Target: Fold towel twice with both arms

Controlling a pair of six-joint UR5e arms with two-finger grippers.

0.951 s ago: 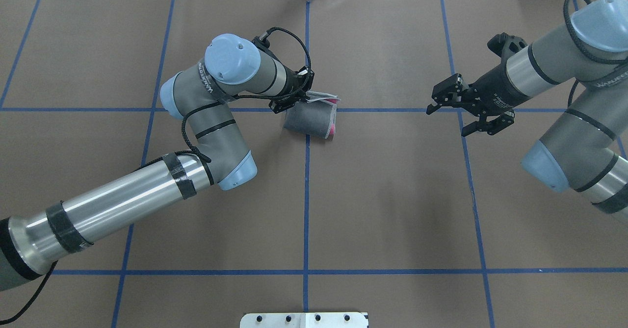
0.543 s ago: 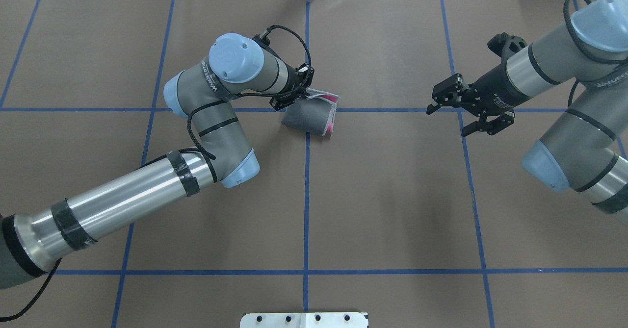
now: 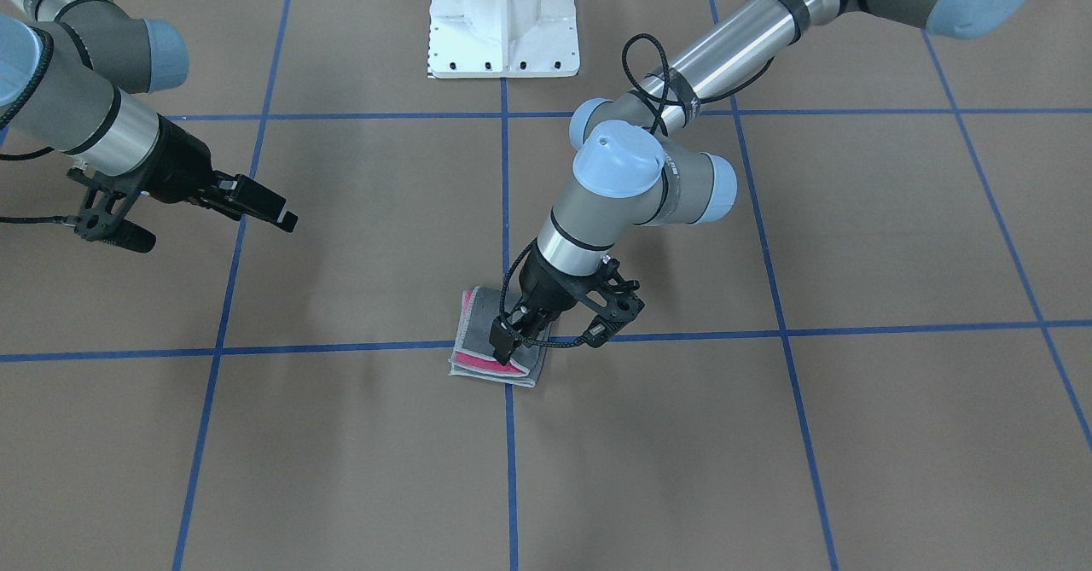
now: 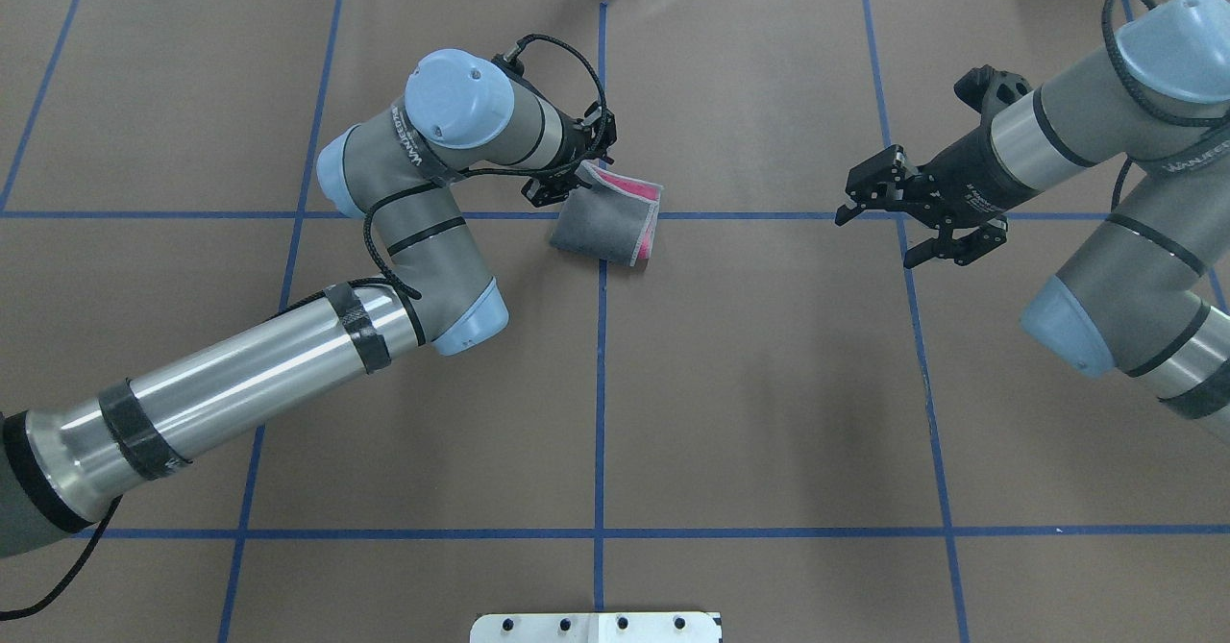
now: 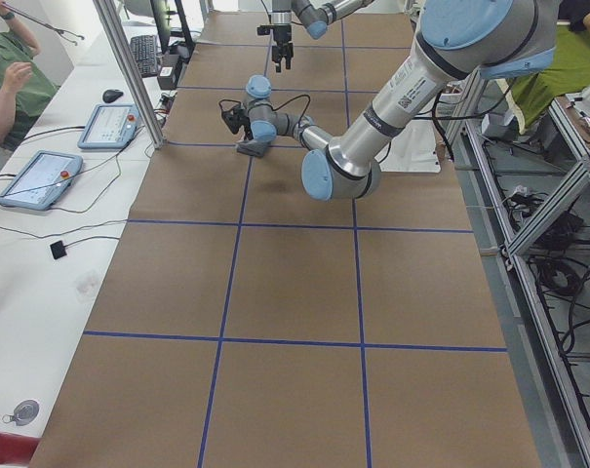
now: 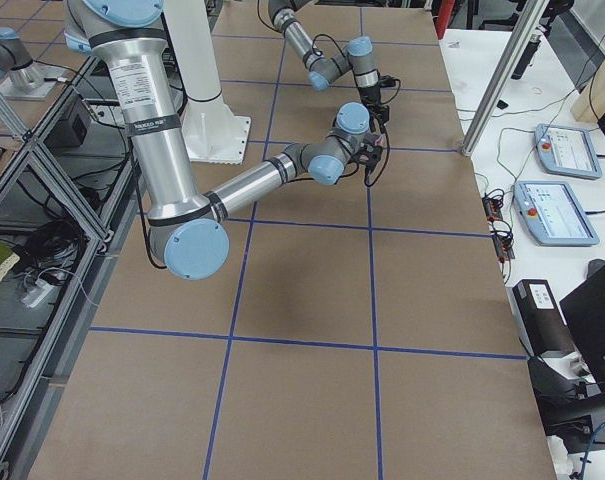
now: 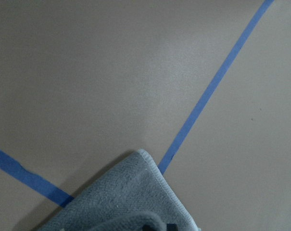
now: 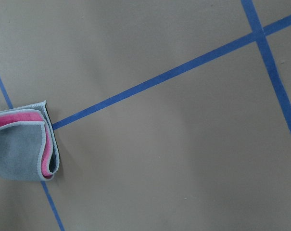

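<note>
While the brown table (image 4: 769,383) lies gridded in blue tape (image 4: 600,383), the right gripper (image 4: 874,237) hangs spread wide at the right, well apart from the folded towel (image 4: 603,228) at the middle crossing, whose far left corner the left gripper (image 4: 569,186) is letting go of.

table (image 4: 769,383): brown, blue tape grid (image 4: 600,383) | side bench (image 5: 21,292): white, tablets (image 5: 104,125)

Towel (image 4: 603,230) folded, grey face up, pink layers showing at 2 edges, flat on counter (image 4: 769,383). Left claw (image 4: 565,185) at its corner; right claw (image 4: 874,239) spread, well apart.
</note>
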